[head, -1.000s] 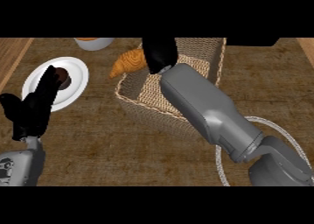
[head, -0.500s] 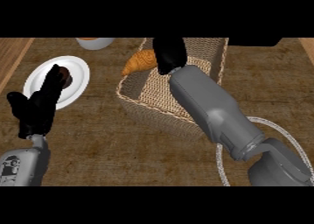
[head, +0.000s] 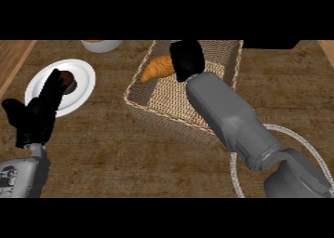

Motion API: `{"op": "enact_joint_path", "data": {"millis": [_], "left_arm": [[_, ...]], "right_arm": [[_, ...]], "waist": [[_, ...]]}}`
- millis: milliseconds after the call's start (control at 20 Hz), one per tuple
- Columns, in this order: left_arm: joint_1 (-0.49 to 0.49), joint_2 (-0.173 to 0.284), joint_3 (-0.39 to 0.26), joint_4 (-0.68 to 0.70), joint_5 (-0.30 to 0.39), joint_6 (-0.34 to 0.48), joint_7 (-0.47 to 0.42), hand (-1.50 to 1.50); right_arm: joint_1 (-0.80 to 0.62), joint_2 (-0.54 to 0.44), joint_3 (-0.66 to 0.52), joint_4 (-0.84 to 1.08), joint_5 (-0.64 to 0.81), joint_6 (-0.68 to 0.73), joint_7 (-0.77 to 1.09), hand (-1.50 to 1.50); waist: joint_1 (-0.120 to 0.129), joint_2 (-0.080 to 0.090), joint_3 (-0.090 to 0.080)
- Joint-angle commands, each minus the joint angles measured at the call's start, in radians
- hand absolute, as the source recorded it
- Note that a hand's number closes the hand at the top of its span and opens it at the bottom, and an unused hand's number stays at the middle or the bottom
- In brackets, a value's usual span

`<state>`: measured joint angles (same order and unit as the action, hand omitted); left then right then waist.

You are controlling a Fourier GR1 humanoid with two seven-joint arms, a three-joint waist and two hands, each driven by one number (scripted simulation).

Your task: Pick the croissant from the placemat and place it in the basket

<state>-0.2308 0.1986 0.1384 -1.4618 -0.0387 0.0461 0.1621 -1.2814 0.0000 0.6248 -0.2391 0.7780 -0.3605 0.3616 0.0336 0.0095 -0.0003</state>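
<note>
Right hand [head: 186,59] pinches croissant [head: 157,68] over the basket [head: 170,116]; left hand [head: 39,114] rests spread, fingers straight.

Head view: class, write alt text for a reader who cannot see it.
The robot's right hand holds a croissant over the woven basket. The left hand rests open at the left, in front of a white plate with a brown item; a white placemat's edge shows at lower right.
</note>
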Motion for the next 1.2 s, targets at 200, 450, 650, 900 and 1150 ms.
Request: {"op": "enact_joint_path", "data": {"millis": [200, 450, 650, 900, 1150], "left_arm": [[0.006, 0.007, 0.005, -0.033, 0.011, -0.013, 0.022, 0.0], [0.039, -0.021, -0.027, -0.076, -0.004, -0.001, 0.052, 0.0], [0.02, -0.039, -0.033, -0.043, -0.016, 0.01, -0.002, 0.0], [0.033, -0.046, -0.061, -0.097, -0.042, 0.027, 0.058, 0.0], [-0.009, -0.023, -0.009, 0.029, -0.016, 0.003, -0.032, 0.0]], "right_arm": [[-0.007, 0.0, -0.023, 0.027, 0.001, 0.072, -0.005, 1.5], [0.032, 0.0, -0.041, 0.039, 0.004, 0.052, -0.03, 1.5], [0.032, 0.0, -0.057, 0.038, -0.02, 0.097, -0.024, 1.5], [0.053, 0.0, -0.065, 0.052, -0.019, 0.146, 0.04, 1.5], [0.071, 0.0, -0.089, -0.008, -0.036, 0.126, 0.119, -1.5]], "waist": [[0.011, 0.003, 0.0], [0.008, 0.001, 0.0], [0.021, 0.006, 0.0], [0.012, 0.0, 0.001], [0.005, 0.001, 0.0]]}}
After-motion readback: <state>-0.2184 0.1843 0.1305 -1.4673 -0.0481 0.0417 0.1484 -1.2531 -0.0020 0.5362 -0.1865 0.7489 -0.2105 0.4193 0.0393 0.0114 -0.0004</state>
